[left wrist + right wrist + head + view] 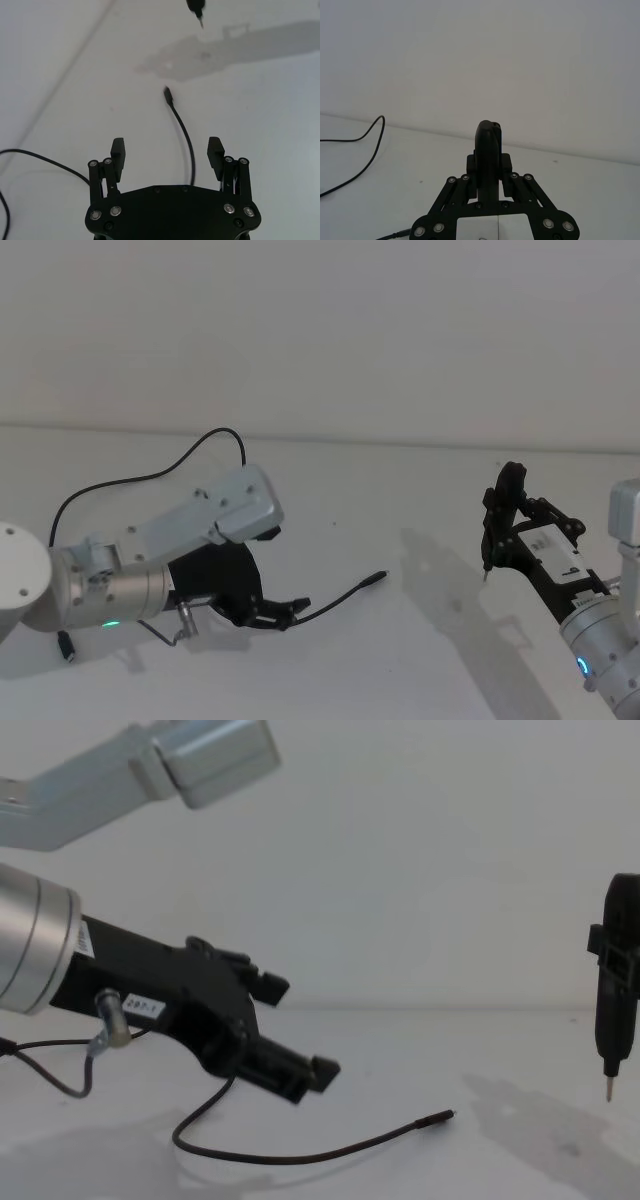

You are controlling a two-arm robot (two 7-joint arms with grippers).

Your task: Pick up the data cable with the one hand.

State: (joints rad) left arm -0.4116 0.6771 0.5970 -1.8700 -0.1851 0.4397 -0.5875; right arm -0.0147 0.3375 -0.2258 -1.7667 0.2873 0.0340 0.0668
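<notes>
The left gripper (167,143) hangs low over the white table (400,490), its fingers (118,150) spread wide. The data cable (184,131) lies on the table and runs between those fingers, closer to one of them. Neither finger touches it. Its plug tip (378,578) points away from the gripper, toward the robot's right. Well apart on the right side, the right gripper (489,163) is pressed together around a narrow black tool (610,1010), whose thin metal point (608,1092) aims down just above the table.
</notes>
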